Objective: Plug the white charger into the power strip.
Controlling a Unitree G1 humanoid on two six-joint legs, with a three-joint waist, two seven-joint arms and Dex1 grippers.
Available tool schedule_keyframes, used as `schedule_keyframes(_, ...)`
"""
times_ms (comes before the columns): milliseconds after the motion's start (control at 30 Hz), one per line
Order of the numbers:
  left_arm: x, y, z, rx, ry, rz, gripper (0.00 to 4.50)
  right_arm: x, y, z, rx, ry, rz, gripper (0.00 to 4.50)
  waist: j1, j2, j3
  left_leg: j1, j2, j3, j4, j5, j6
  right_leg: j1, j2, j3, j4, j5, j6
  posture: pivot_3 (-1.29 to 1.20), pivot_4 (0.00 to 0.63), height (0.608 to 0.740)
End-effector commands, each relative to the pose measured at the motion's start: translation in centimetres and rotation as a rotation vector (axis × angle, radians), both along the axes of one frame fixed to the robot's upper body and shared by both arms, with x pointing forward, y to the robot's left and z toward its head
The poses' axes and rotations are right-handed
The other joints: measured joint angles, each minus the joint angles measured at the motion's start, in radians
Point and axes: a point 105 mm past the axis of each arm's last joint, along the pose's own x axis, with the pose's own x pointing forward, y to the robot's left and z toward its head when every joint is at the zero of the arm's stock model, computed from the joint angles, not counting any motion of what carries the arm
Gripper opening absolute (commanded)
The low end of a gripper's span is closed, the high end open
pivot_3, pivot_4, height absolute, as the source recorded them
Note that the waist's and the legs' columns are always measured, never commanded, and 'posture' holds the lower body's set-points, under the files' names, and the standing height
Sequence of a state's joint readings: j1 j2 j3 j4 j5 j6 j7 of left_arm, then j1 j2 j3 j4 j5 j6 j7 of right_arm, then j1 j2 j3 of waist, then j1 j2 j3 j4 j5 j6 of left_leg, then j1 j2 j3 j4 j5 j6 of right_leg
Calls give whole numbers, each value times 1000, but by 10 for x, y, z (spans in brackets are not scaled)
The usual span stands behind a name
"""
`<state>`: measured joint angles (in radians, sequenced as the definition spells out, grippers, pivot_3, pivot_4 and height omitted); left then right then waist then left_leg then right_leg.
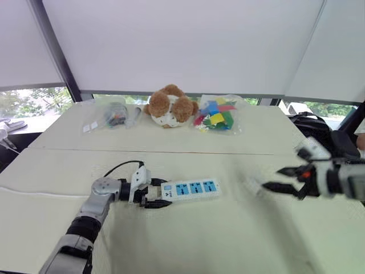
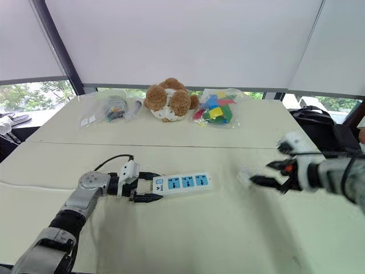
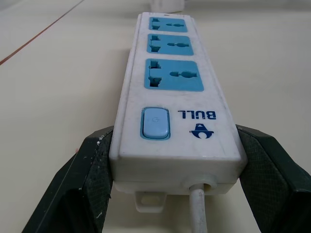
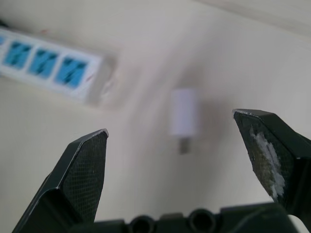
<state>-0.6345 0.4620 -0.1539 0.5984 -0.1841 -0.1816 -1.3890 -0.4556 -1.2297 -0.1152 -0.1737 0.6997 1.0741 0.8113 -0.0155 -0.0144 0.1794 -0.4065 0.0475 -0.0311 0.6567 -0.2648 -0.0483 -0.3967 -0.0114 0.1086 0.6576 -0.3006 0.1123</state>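
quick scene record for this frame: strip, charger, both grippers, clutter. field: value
power strip: flat on table, three blue sockets face up
left gripper: shut on power strip at its switch and cord end
white charger: lying on table, right of strip, not plugged in
right gripper: open, above charger, holding nothing
far edge: teddy bear, two clear bags

On the power strip clamped in my left end effector, the top face carries the brand word "BULL" in dark blue capitals, seen upside down along my left wrist, with a small dark blue emblem just beside it. Both stand next to the blue switch, which bears a faint round power symbol. No other text is legible on any item.
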Motion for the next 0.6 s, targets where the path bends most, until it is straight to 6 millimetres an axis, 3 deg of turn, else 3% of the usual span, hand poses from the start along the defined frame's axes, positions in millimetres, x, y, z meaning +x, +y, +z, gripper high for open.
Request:
schedule_keyframes(33, -10, -7, -17, 122, 32, -118, 2993, 10, 1, -8, -57, 86, 48, 4500, 0, 1, 0, 0, 0, 0, 0, 0, 0, 0, 0, 0, 0, 0, 0, 0, 150, 739)
schedule_keyframes(333, -11, -14, -25, 136, 65, -161, 2993, 64, 7, -8, -135, 224, 70, 4500, 5, 2, 0, -4, 0, 2, -2, 0, 0, -6, -1, 0, 0, 0, 0, 0, 150, 739)
schedule_keyframes(600, -22, -22, -39, 125, 115, -181, 2993, 79, 10, -21, -185, 366, 85, 4500, 23, 6, -2, -4, -1, 4, -5, 0, 0, -7, -2, 0, 0, 0, 1, 0, 150, 739)
